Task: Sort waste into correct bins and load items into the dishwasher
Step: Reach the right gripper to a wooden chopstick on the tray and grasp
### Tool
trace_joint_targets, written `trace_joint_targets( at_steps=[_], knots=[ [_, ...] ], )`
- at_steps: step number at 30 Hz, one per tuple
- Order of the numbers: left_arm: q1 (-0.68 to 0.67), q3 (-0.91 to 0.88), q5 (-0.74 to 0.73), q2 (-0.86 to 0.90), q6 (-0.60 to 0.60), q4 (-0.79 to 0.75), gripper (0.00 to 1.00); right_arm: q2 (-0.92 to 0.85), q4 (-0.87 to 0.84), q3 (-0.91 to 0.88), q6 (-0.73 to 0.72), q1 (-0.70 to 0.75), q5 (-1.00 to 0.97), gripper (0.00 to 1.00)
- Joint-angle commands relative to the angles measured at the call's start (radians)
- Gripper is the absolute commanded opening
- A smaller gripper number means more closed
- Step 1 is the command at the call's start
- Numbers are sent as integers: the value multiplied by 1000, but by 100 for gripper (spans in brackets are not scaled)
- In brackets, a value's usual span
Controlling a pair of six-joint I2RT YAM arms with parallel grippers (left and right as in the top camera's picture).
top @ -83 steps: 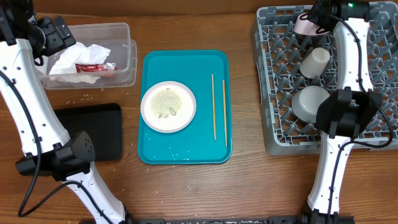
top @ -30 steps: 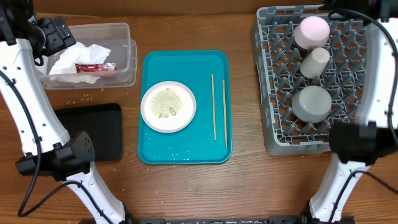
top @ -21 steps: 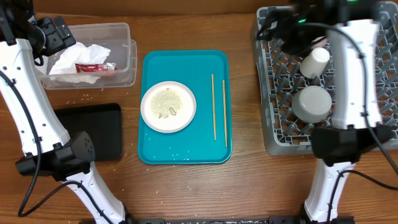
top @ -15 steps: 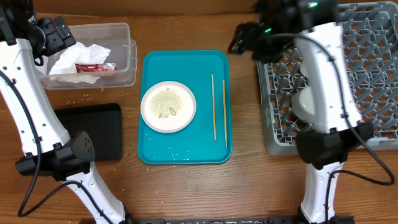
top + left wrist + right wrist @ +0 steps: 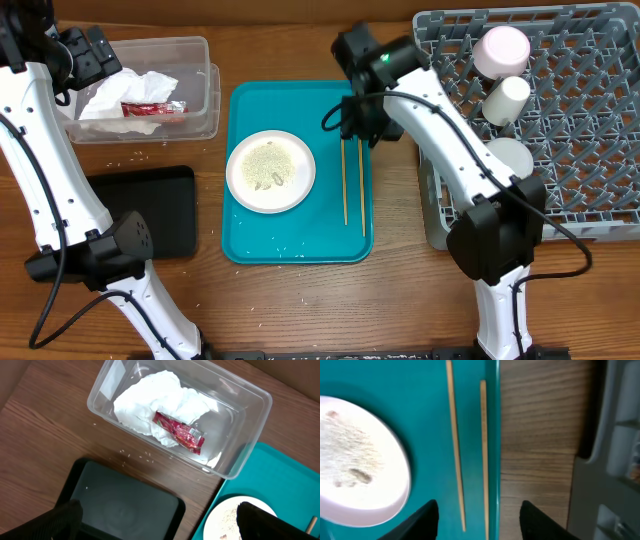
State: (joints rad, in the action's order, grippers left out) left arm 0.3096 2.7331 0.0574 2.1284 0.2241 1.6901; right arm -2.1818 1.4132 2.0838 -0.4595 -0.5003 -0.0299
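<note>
Two wooden chopsticks lie side by side on the right of the teal tray, beside a white plate strewn with rice. My right gripper hovers over their far ends, open, holding nothing. The grey dish rack holds a pale dish, a white cup and a grey bowl, which my right arm partly hides. The clear tub holds the napkin and red wrapper. My left gripper stays open above it.
A black tray sits in front of the tub. Loose rice grains dot the wood between them. The rack's left wall stands close to the teal tray's right rim.
My right arm has swung left from the rack, where it left the pale dish, to above the chopsticks on the teal tray. The left arm has not moved.
</note>
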Motion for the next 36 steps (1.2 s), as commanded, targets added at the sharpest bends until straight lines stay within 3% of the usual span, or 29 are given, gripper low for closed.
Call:
trace_joint_targets(
  at_steps=[1,4,9,20,36],
  knots=[
    [4,-2,5,-8,-22,-1,100,10,-84,-127,21,-1,119,49],
    [4,-2,5,-8,-22,-1,100,10,-172,-232,21,-7,141,41],
    [4,-2,5,-8,-22,-1,100,10,-238,-318,50,-38,136,42],
    [4,-2,5,-8,-22,-1,100,10,-315,-351,115,-82,23,49],
    [4,-2,5,-8,-22,-1,100,-55,-380,-363,93,-84,23,41]
  ],
)
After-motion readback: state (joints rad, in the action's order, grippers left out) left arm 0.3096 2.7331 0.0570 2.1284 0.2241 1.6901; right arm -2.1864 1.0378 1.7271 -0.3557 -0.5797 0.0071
